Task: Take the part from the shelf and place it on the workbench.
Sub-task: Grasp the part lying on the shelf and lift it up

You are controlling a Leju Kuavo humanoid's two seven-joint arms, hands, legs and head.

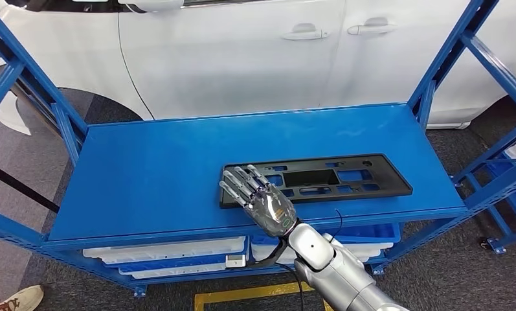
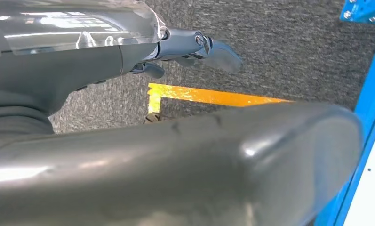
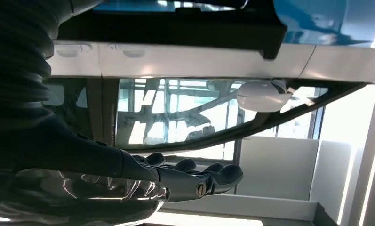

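While fingers spread, right robot hand (image 1: 261,201) overlaps black part (image 1: 333,178) on shelf (image 1: 145,175)

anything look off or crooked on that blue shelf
Nothing stands out. The black part lies flat on the blue shelf, roughly parallel to its front edge. The right hand reaches over the part's near end, fingers spread, with no grip visible yet.

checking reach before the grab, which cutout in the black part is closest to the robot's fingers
The small cutout at the black part's left end, just beside the right hand: the fingers lie over that end, while the large rectangular middle opening and the right-end cutouts sit farther along.
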